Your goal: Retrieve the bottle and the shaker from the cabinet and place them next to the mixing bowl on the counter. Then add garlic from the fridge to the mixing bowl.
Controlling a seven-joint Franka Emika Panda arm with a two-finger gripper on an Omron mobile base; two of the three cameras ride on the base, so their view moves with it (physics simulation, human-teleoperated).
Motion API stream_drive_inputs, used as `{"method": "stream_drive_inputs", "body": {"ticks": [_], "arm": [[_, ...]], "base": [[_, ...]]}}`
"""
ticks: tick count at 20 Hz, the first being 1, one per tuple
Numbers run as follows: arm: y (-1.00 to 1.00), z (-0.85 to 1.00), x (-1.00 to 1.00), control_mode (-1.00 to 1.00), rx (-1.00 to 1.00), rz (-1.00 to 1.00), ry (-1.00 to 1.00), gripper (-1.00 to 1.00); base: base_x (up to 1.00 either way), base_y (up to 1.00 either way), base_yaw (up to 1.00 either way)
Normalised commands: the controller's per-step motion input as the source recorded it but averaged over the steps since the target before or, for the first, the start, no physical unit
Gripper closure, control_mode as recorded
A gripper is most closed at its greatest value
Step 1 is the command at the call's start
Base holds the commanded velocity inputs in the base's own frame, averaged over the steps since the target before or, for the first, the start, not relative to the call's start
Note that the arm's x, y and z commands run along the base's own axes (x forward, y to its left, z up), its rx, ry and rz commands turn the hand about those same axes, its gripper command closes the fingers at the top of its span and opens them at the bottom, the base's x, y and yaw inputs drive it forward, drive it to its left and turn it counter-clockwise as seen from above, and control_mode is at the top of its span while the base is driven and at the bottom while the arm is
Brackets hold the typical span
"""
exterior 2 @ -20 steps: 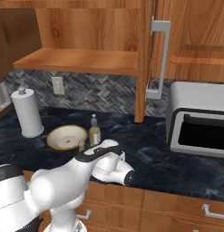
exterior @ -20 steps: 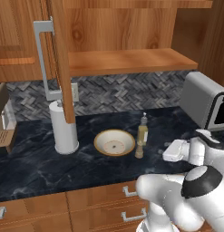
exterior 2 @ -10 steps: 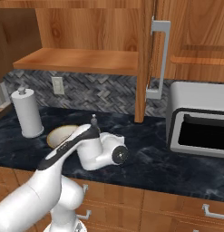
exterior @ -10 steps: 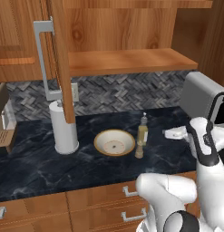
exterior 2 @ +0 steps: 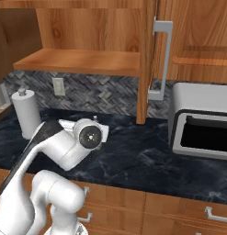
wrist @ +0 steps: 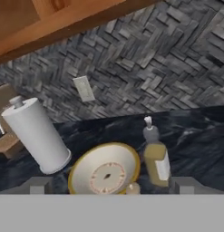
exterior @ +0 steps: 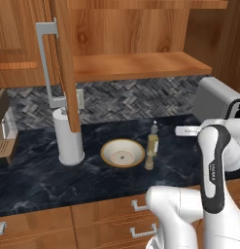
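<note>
A pale label is seen on the bottle (wrist: 156,163); no writing on it can be read. The gripper (wrist: 109,186) is held wide open above the counter (exterior: 43,180), with nothing held or touched. The bowl (exterior: 122,152) is taken as landmark. The bottle is stood upright just right of the bowl. The shaker (exterior: 149,160) is set just beside the bowl's right rim, before the bottle. A paper towel roll (exterior: 69,136) is stood left of the bowl.
</note>
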Motion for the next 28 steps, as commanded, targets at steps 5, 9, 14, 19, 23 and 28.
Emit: {"method": "stream_drive_inputs", "body": {"ticks": [5,9,14,19,23,28], "arm": [[0.7,0.89,-0.62,-1.0,-0.13,-0.07,0.05,-1.0],[0.62,0.76,-0.46,-1.0,-0.16,-0.13,0.0,-1.0],[0.45,0.56,-0.33,-1.0,-0.17,-0.24,0.01,-1.0],[0.03,0.12,-0.53,-1.0,-0.03,-0.26,-0.02,-1.0],[0.0,0.0,-0.13,-1.0,0.0,-0.12,-0.05,-1.0],[0.0,0.0,0.0,-1.0,0.0,0.0,0.0,-1.0]], "base": [[0.0,0.0,0.0],[0.0,0.0,0.0],[0.0,0.0,0.0],[0.0,0.0,0.0],[0.0,0.0,0.0],[0.0,0.0,0.0]]}}
